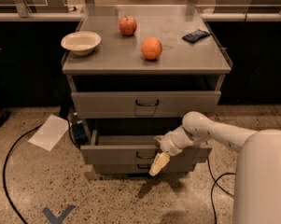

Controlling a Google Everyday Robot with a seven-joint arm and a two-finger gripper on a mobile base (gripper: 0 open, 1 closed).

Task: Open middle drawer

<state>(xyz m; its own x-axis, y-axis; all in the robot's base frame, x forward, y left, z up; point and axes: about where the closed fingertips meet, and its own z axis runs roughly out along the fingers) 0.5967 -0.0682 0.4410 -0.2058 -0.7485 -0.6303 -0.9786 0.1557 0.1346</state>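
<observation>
The middle drawer [114,154] is a grey metal drawer with a low flat front. It stands pulled partly out of the cabinet, and the shallow tray shows behind its front. Its small dark wire handle [144,155] is at centre. My gripper [158,159] is right against the front, just right of the handle, and reaches in from the right on a white arm [210,132]. It does not hold the handle.
The top drawer [107,104] is closed and the bottom drawer [123,168] sits just under the middle one. On the cabinet top are a white bowl [80,42], an apple [128,25], an orange [151,48] and a dark packet [196,35]. A paper sheet [50,132] and a cable [8,171] lie on the floor at left.
</observation>
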